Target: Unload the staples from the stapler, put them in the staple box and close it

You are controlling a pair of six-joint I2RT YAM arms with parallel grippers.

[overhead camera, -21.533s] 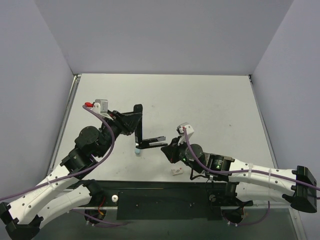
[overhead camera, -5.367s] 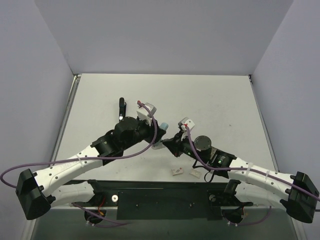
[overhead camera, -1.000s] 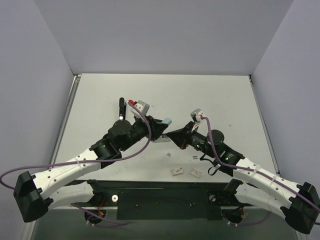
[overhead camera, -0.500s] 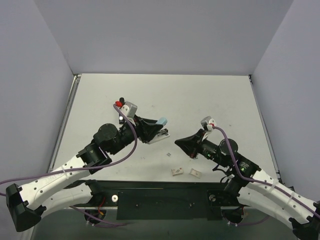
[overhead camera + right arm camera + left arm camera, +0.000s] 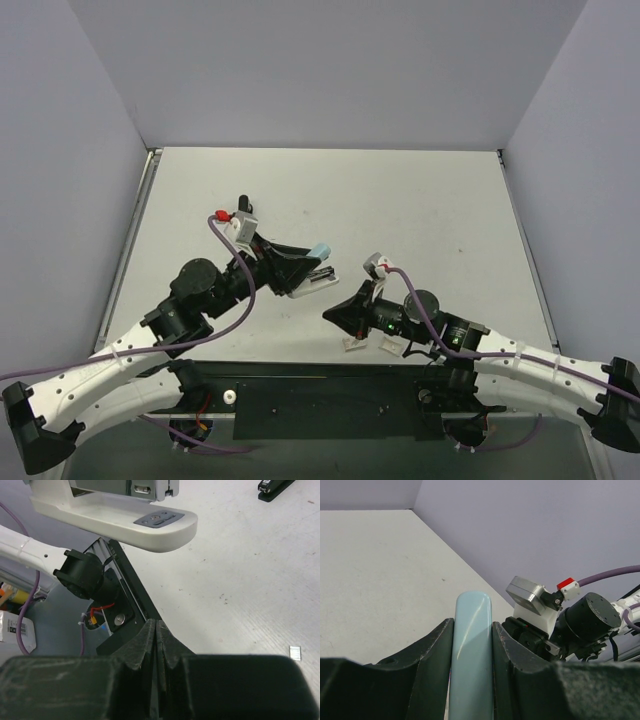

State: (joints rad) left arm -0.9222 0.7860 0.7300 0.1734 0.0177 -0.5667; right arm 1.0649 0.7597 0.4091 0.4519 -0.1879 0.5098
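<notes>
The stapler point(image 5: 318, 252), light blue on top with a white base, hangs tilted above the table, and my left gripper point(image 5: 298, 267) is shut on it. In the left wrist view its blue top point(image 5: 471, 650) sits squeezed between both fingers point(image 5: 432, 655). My right gripper point(image 5: 335, 312) is shut with nothing in it, well above the table near its front edge, just right of and below the stapler. From the right wrist I see the stapler's white base point(image 5: 125, 525) overhead and my pinched gripper point(image 5: 156, 626). A short staple strip point(image 5: 295, 653) lies on the table.
A black stapler point(image 5: 243, 205) lies on the table behind the left wrist, also the black stapler point(image 5: 275, 486) at the top of the right wrist view. Two small pale scraps point(image 5: 353, 345) point(image 5: 388, 347) rest by the front edge. The black base plate point(image 5: 125, 615) borders the table's near side.
My right gripper has pulled away from the stapler's mouth, moving left and toward the front edge, still shut. The left gripper has carried the stapler slightly left and nearer.
</notes>
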